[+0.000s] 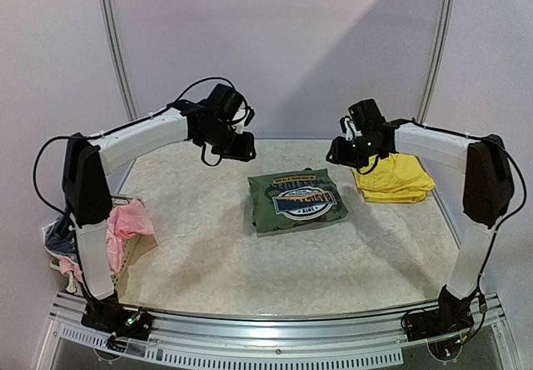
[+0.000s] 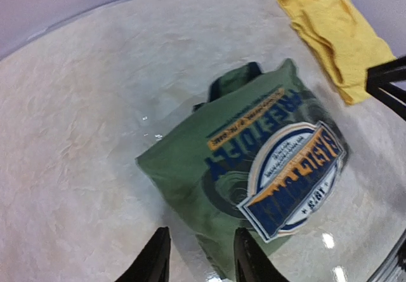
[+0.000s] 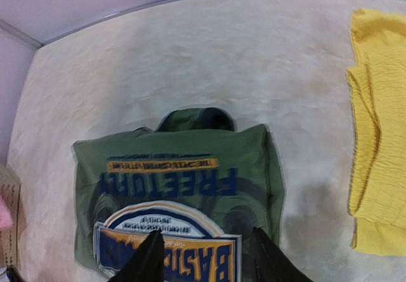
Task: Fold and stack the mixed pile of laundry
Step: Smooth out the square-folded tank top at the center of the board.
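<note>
Folded green top (image 1: 295, 200) between raised hands.

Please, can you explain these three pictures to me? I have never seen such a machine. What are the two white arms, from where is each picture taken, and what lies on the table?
These are two robot arms bolted at the table's near edge. One picture looks down from above and behind them; the other two come from a camera on each wrist, with that arm's own dark fingers at the bottom.

On the table lies a folded green top with a blue and orange print, and a folded yellow garment to its right. At the left edge, a basket holds pink and blue-grey clothes.

The left gripper and right gripper hang above the green top, open, holding nothing.
</note>
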You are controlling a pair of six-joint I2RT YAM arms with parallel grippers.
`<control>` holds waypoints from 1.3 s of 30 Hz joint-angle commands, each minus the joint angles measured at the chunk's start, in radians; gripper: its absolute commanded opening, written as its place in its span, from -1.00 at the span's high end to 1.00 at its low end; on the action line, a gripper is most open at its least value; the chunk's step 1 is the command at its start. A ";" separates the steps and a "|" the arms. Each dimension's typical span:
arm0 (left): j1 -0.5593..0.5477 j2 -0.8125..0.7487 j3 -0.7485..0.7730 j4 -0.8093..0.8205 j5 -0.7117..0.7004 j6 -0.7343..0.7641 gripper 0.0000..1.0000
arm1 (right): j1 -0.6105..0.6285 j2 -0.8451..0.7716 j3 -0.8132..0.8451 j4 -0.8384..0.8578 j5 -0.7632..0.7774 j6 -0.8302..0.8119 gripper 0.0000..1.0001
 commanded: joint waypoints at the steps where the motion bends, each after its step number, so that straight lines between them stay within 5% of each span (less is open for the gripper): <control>1: -0.098 -0.061 -0.109 0.111 0.060 -0.020 0.37 | 0.024 -0.109 -0.150 0.181 -0.248 -0.032 0.25; 6: -0.161 0.000 -0.126 0.183 0.114 -0.054 0.53 | 0.026 -0.107 -0.226 0.215 -0.391 -0.044 0.69; 14: -0.219 0.130 -0.062 0.177 0.100 -0.069 0.59 | 0.026 -0.005 -0.257 0.159 -0.399 -0.065 0.88; 33: -0.227 0.184 -0.320 0.200 0.001 -0.078 0.68 | 0.004 0.111 -0.404 0.134 -0.259 -0.074 0.84; 36: -0.227 0.149 -0.348 0.177 -0.099 -0.078 0.70 | 0.005 0.067 -0.413 0.126 -0.266 -0.066 0.71; 39: -0.229 0.107 -0.341 0.140 -0.162 -0.063 0.70 | 0.009 -0.002 -0.417 0.119 -0.289 -0.065 0.37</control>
